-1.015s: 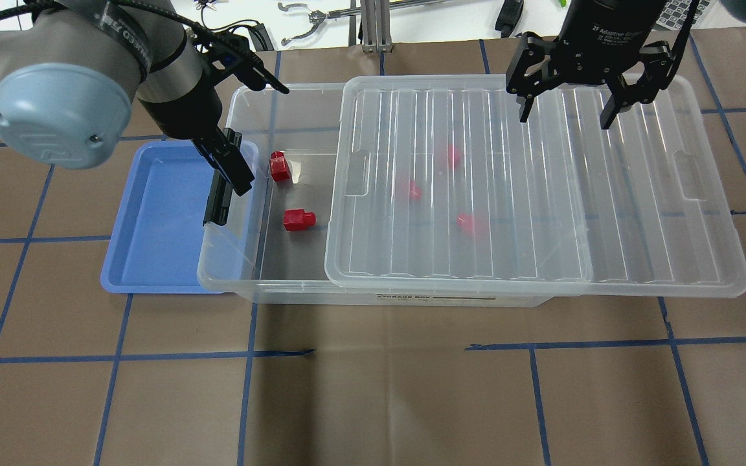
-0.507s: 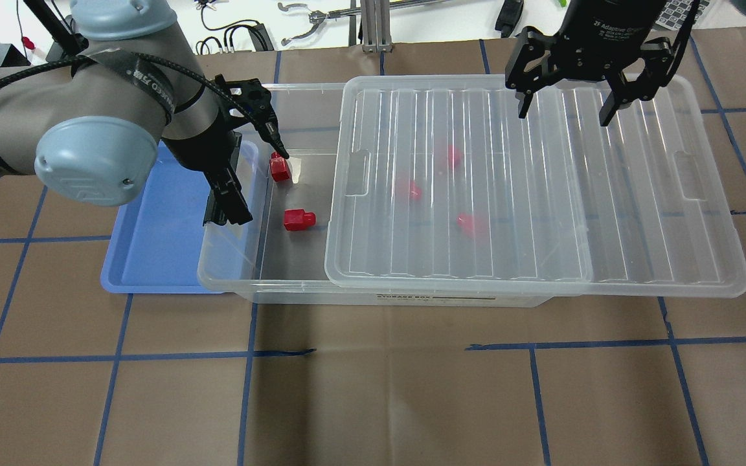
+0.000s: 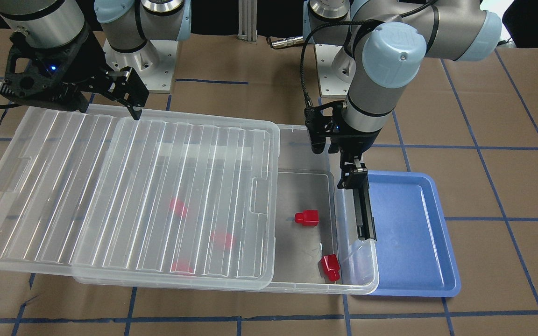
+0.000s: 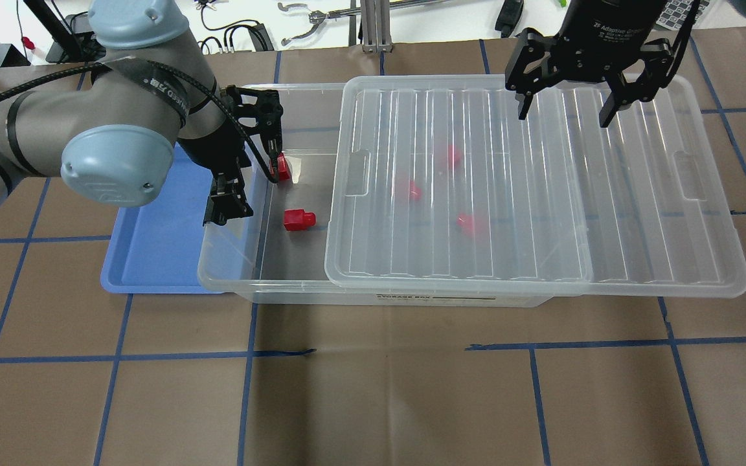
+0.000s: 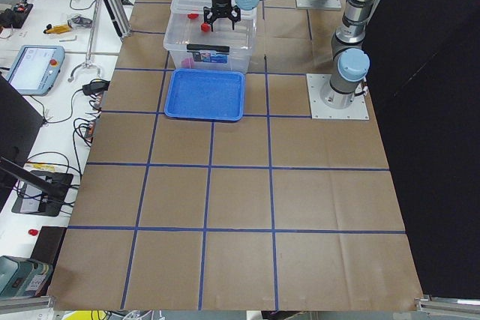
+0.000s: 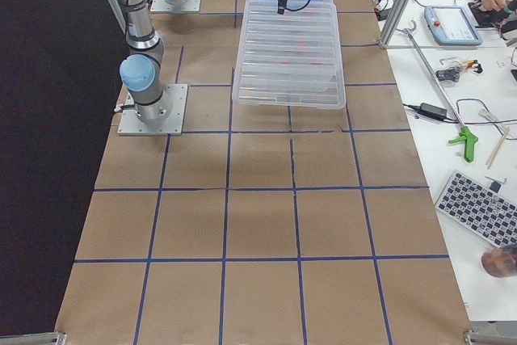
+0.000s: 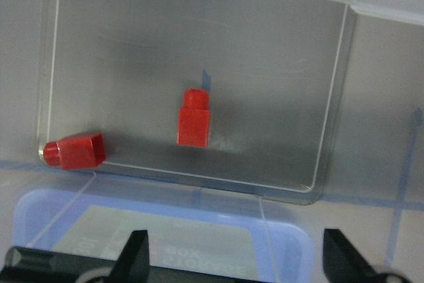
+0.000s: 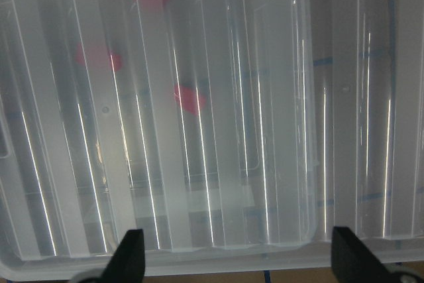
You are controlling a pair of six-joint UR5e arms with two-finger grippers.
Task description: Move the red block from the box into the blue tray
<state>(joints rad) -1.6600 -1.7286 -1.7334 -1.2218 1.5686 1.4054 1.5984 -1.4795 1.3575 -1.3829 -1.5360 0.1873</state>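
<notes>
The clear box (image 4: pixel 230 279) has its ribbed lid (image 4: pixel 528 194) slid right, so its left end is uncovered. Two red blocks lie there: one by the far wall (image 4: pixel 280 169) (image 3: pixel 330 267) (image 7: pixel 76 150), one nearer the middle (image 4: pixel 298 220) (image 3: pixel 307 217) (image 7: pixel 194 118). Three more show blurred under the lid (image 4: pixel 451 155). The blue tray (image 4: pixel 153 246) (image 3: pixel 409 224) lies empty, tucked under the box's left end. My left gripper (image 4: pixel 250 155) (image 7: pixel 232 263) is open and empty above that end, near the far block. My right gripper (image 4: pixel 562 113) (image 8: pixel 238 256) is open and empty above the lid's far edge.
The box's black latch (image 3: pixel 364 210) stands at its short end beside the tray. The table is brown paper with blue tape lines (image 4: pixel 386 353). Tools and cables lie beyond the far edge (image 4: pixel 321 19).
My left arm has swung round and its gripper has come down, still over the latch at the box's open end, close to the far red block. The right gripper, the lid and the blocks have not moved.
</notes>
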